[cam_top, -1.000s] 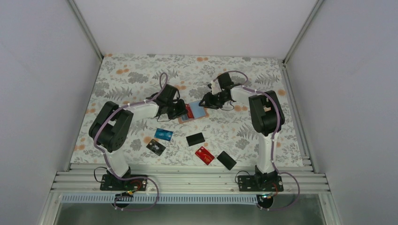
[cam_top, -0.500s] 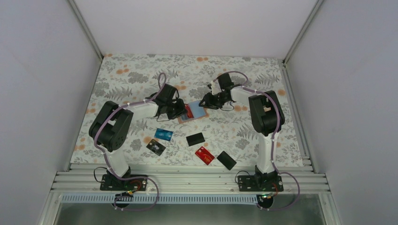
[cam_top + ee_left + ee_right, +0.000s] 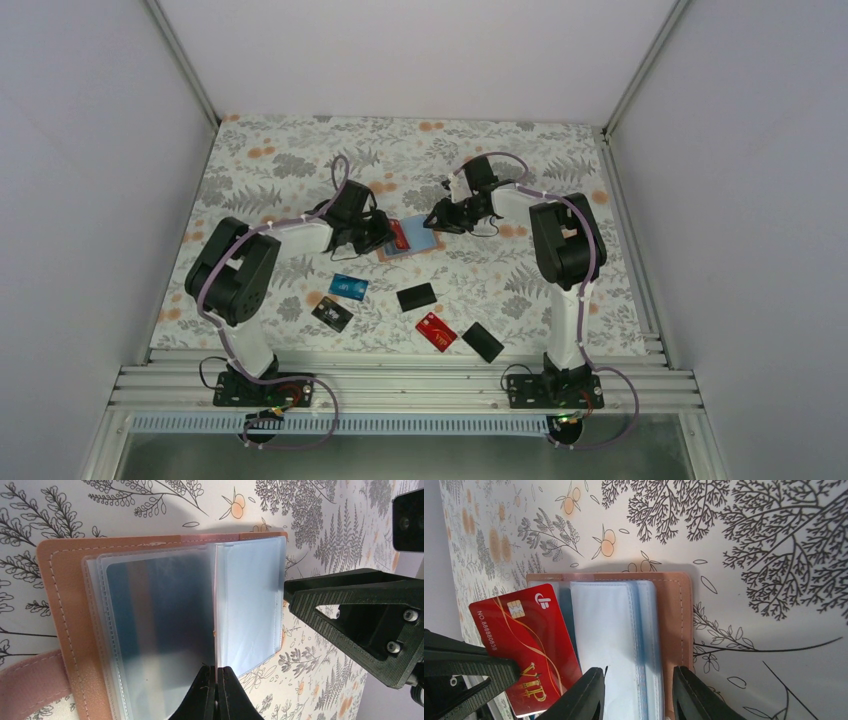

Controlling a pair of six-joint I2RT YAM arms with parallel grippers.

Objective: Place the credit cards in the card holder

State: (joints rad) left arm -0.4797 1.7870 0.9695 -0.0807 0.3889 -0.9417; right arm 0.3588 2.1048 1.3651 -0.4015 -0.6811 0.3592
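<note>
Both arms are stretched forward and bent inward over the middle of the table point(image 3: 300, 160), where the card holder point(image 3: 412, 245) is laid open with its clear sleeves point(image 3: 165, 625) facing up. The left gripper point(image 3: 216, 677) is clamped shut on a red credit card point(image 3: 524, 640), which is held tilted on edge at the fold of the sleeves. The right gripper point(image 3: 636, 676) is lowered over the holder's far half with its jaws spread across the sleeve stack, though contact cannot be told, and five other credit cards point(image 3: 436, 332) are seen scattered nearer the bases.
</note>
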